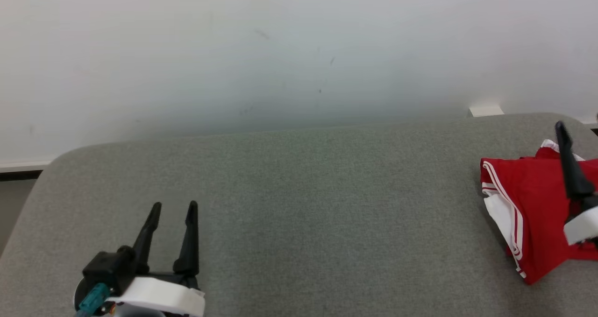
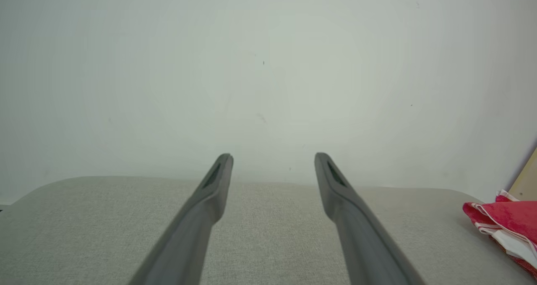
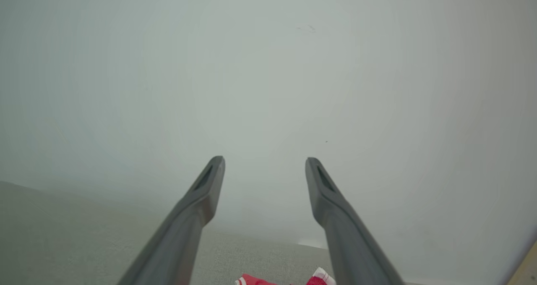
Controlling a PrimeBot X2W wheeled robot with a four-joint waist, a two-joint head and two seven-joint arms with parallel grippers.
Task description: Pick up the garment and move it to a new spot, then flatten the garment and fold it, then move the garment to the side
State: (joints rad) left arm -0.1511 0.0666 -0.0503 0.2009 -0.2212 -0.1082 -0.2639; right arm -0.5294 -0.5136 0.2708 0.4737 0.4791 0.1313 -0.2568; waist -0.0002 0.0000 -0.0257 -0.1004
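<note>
The garment (image 1: 528, 200) is red with white stripes and white trim, folded into a compact bundle at the far right of the grey padded table (image 1: 299, 205). One dark finger (image 1: 567, 163) of my right gripper rises above the garment at the frame's right edge. The right wrist view shows the right gripper (image 3: 265, 161) open and empty, a bit of the garment (image 3: 256, 281) under it. My left gripper (image 1: 174, 207) is held open and empty above the table's near left. The left wrist view has the left gripper (image 2: 273, 157) open, with the garment (image 2: 507, 224) far to its right.
A pale wall (image 1: 280, 51) stands right behind the table's far edge. A small white block (image 1: 486, 110) sits at the wall near the table's back right corner. A light wooden edge (image 2: 526, 180) shows beside the garment in the left wrist view.
</note>
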